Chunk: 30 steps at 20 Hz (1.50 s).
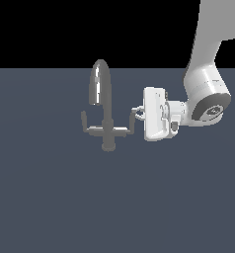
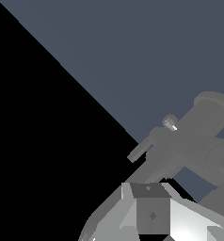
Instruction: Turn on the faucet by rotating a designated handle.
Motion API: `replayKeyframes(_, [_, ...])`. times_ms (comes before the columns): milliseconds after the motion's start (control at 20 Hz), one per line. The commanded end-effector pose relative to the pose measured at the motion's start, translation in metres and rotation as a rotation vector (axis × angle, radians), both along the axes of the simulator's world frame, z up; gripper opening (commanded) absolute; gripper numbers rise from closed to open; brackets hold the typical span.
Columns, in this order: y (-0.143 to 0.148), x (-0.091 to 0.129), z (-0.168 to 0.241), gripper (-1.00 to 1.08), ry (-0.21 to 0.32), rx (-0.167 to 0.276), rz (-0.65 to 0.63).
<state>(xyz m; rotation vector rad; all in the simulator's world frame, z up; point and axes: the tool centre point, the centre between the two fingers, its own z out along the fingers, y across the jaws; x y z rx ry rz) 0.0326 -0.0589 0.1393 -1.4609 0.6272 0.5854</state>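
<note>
Faucet (image 1: 107, 111) upright mid-floor (image 1: 50, 207); handle (image 1: 131, 122) forming crossbar's half on exterior view's right. Gripper (image 1: 137, 113) at handle tab, fingers (image 1: 139, 108) seemingly closed around it, contact unclear. Risk: slipping off short tab during rotation; shallow hold.

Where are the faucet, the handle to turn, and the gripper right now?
faucet (image 1: 100, 81), exterior view, on the arched spout.
handle (image 1: 132, 120), exterior view, on the upright tab ending the crossbar's right arm.
gripper (image 1: 138, 113), exterior view, midway between its fingertips, beside that tab.
</note>
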Motion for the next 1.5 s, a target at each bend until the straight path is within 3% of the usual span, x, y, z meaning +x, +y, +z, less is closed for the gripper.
replayKeyframes(0, [0.003, 0.003, -0.005, -1.00, 0.007, 0.022, -0.008])
replayKeyframes(450, [0.005, 0.005, -0.009, -1.00, 0.014, 0.036, -0.013])
replayKeyframes(1300, [0.009, -0.040, 0.007, -1.00, 0.014, 0.036, -0.013])
replayKeyframes(1450, [0.008, -0.039, 0.001, -1.00, 0.016, 0.031, -0.018])
